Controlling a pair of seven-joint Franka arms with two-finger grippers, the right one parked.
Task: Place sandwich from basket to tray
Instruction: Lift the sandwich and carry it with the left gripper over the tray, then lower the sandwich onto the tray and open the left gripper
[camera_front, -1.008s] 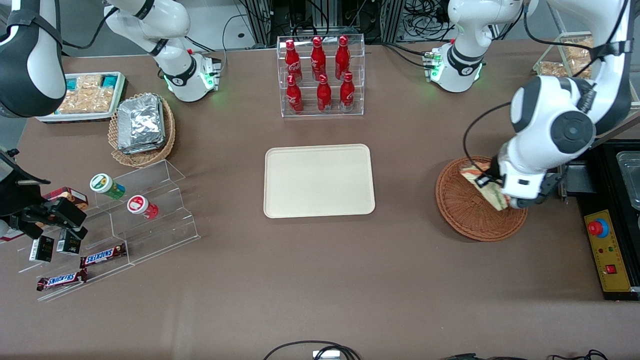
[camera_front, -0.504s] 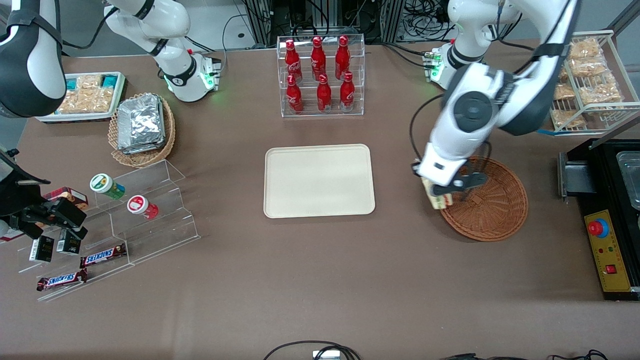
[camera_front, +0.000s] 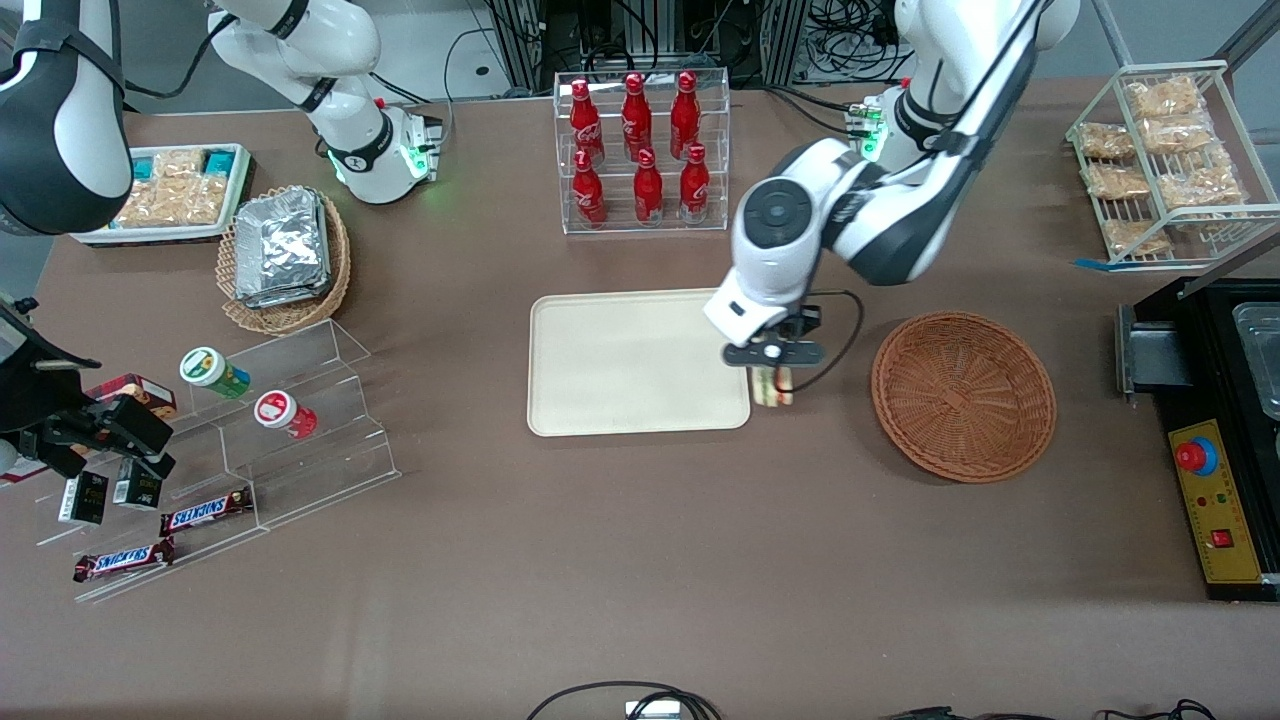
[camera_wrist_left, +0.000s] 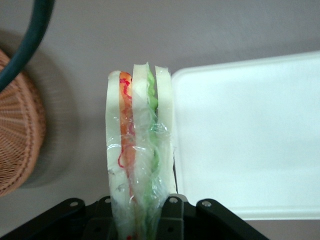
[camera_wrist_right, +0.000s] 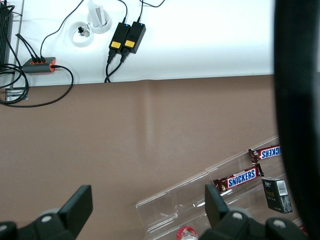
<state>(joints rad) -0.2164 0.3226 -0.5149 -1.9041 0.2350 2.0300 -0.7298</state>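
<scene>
My end effector (camera_front: 772, 362) is clamped on the sandwich (camera_front: 773, 386), which hangs in the air at the tray's (camera_front: 640, 360) edge nearest the basket (camera_front: 963, 396). The basket is bare now. In the wrist view the sandwich (camera_wrist_left: 140, 150) stands on edge, its three white slices and the orange and green filling pointing away from me, with the tray (camera_wrist_left: 250, 135) just beside it and the basket (camera_wrist_left: 20, 140) on its opposite flank.

I judge it light and soft: the bread would crush under a hard squeeze, and the clear wrap looks slick, so it could slide between my pads. Gripping across the flat bread faces near the thick end, as I do here, seems the safest hold, since it presses the layers together instead of splitting them. It should be set down low over the tray, not dropped, or the wedge may tip over.
</scene>
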